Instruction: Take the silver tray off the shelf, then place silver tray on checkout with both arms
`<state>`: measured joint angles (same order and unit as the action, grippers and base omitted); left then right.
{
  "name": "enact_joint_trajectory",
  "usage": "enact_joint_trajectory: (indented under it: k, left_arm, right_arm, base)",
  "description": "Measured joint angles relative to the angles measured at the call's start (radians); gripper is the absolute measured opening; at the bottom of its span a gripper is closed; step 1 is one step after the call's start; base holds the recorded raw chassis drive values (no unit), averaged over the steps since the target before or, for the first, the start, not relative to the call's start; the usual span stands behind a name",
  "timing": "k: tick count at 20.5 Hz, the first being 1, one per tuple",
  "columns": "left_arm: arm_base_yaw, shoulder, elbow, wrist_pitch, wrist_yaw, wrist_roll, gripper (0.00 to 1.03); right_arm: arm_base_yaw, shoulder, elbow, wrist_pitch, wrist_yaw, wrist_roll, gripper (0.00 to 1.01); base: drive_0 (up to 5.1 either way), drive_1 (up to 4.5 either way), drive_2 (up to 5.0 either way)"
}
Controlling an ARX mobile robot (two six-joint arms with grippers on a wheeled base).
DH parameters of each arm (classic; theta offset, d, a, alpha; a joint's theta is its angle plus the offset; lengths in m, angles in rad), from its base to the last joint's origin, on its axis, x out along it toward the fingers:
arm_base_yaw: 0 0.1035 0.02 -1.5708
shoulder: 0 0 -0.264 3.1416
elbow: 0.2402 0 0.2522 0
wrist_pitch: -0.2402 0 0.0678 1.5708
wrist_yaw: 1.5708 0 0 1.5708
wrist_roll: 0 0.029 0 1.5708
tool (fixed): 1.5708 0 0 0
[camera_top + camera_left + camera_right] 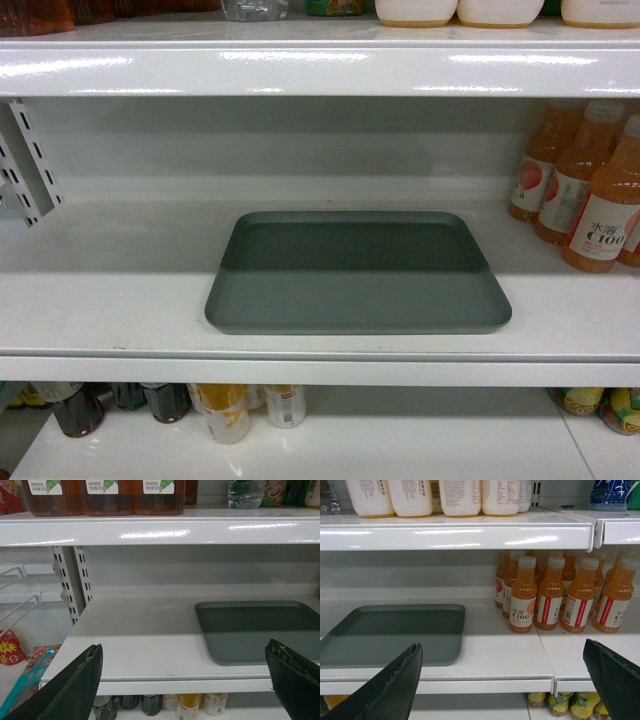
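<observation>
While orange bottles (585, 195) crowd the frame's right, the grey-green tray (357, 273) lies mid-shelf (120, 290) (bare board left); both grippers (185, 680) (502, 680) gape wide, holding nothing.

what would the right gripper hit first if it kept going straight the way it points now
Probably bare glossy white shelf board, between the flat grey-green tray and the orange juice bottles. The open right gripper is centred on that gap; depth is unclear.

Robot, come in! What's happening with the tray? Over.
Both grippers open, empty, short of the shelf. Tray flat on it, untouched. Orange bottles to its right, clear of it.
</observation>
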<state>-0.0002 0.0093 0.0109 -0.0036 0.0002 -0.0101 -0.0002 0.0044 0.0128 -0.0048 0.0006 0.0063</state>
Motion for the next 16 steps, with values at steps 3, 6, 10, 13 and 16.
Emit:
enact_joint_trajectory:
  k: [3, 6, 10, 13, 16]
  left_arm:
    - [0.0, 0.0, 0.0, 0.0, 0.0, 0.0, 0.98]
    - [0.0, 0.0, 0.0, 0.0, 0.0, 0.0, 0.98]
    - [0.0, 0.0, 0.0, 0.0, 0.0, 0.0, 0.98]
    - [0.0, 0.0, 0.0, 0.0, 0.0, 0.0, 0.98]
    - [0.0, 0.0, 0.0, 0.0, 0.0, 0.0, 0.98]
  right_arm:
    - [0.0, 0.0, 0.0, 0.0, 0.0, 0.0, 0.98]
    - [0.0, 0.0, 0.0, 0.0, 0.0, 0.0, 0.98]
    - [0.0, 0.0, 0.0, 0.0, 0.0, 0.0, 0.98]
    - [0.0, 0.0, 0.0, 0.0, 0.0, 0.0, 0.98]
    - [0.0, 0.0, 0.0, 0.0, 0.0, 0.0, 0.98]
  base:
    - [0.0, 0.0, 0.0]
    - [0.0, 0.0, 0.0]
    - [0.0, 0.0, 0.0]
    - [0.0, 0.0, 0.0]
    - [0.0, 0.0, 0.0]
